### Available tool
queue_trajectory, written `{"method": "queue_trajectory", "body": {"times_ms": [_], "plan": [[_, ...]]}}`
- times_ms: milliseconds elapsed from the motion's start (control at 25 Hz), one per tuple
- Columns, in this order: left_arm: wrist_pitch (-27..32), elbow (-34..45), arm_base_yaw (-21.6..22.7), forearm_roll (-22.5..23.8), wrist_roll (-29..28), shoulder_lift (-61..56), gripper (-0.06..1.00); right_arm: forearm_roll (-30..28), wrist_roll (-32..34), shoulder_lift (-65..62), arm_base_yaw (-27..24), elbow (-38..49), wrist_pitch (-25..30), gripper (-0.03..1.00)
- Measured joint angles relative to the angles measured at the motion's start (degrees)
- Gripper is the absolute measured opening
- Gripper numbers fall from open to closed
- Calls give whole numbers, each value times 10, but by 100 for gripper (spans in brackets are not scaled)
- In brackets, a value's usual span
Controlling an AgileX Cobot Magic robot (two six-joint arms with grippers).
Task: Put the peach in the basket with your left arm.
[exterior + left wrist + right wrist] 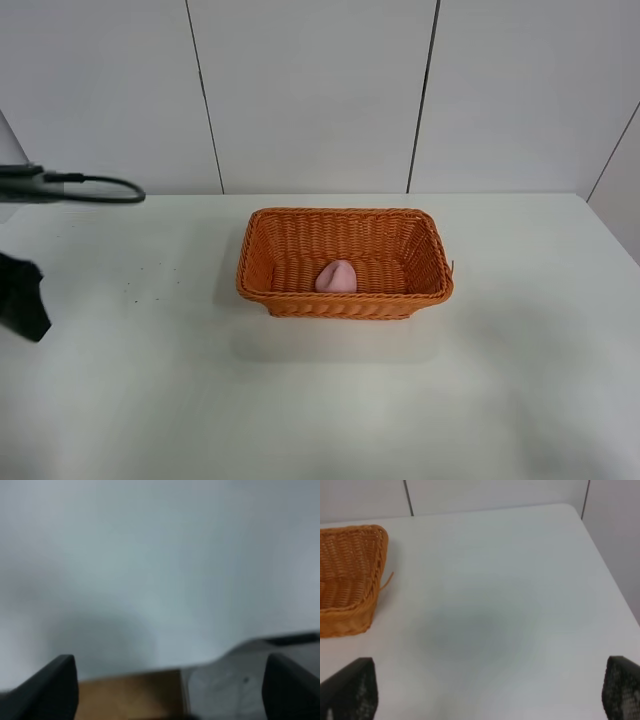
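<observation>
The pale pink peach (337,277) lies inside the orange wicker basket (345,303), on its floor near the front wall. The basket stands at the middle of the white table, and one end of it shows in the right wrist view (350,575). A black part of the left arm (22,297) shows at the far left edge, well away from the basket, with its cable (95,190) above it. In the left wrist view my left gripper (170,690) is open and empty over the table's edge. My right gripper (487,690) is open and empty over bare table to the right of the basket.
The white table (520,380) runs wide around the basket. A white panelled wall (310,90) stands behind it. In the left wrist view the table's edge and a brown floor (130,695) show below the fingers.
</observation>
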Motion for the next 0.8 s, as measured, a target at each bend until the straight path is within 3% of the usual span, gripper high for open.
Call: {"method": "queue_trajectory", "body": {"times_ms": [160,400,800], "plan": [[-2,95,0,10,-3,-148,85,0,0,0,0,0,0,69],[-53,208,0,10,-9,-353,85,0,0,0,0,0,0,69],[-64,224,0,10,-14,-554,85,0,0,0,0,0,0,69]]}}
